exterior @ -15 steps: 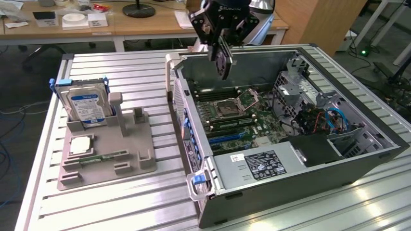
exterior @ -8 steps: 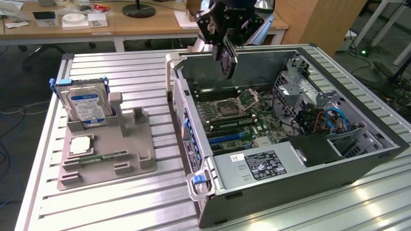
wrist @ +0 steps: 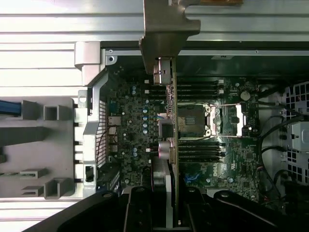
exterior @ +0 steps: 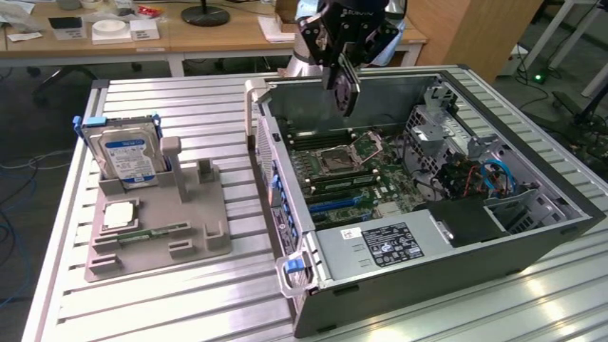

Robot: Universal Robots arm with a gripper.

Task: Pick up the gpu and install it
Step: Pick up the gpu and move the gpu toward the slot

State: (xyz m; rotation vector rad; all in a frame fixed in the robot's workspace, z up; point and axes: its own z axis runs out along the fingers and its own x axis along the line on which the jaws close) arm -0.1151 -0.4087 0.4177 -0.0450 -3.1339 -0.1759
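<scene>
The gripper [exterior: 339, 70] is clamped on the gpu [exterior: 346, 96], with a finger pressed on each flat face, so the card is already off its stand and in the air. It hangs from the fingers as a narrow dark slab. I judge that its long axis lies roughly level over the open computer case [exterior: 532, 142].

In the wrist view the gpu [wrist: 175, 145] is seen edge-on as a thin line running out from between the fingers [wrist: 140, 208]. Its metal bracket [wrist: 166, 29] is at the end farthest from the grip.

Relative to the computer case, the card hovers above the open interior, close to the wall on the far side in the exterior view. It is well clear of the motherboard [exterior: 380, 178] lying on the case floor. Seen through the wrist camera, the card's edge passes just beside the CPU socket [wrist: 193, 118], but it touches nothing inside the case.

The arm comes down from above the case's far wall, with the wrist pointing steeply downward into the opening.

Outside the case, on the exterior view's left, are the grey parts tray [exterior: 190, 235] and the hard drive [exterior: 128, 153] standing upright in it.
</scene>
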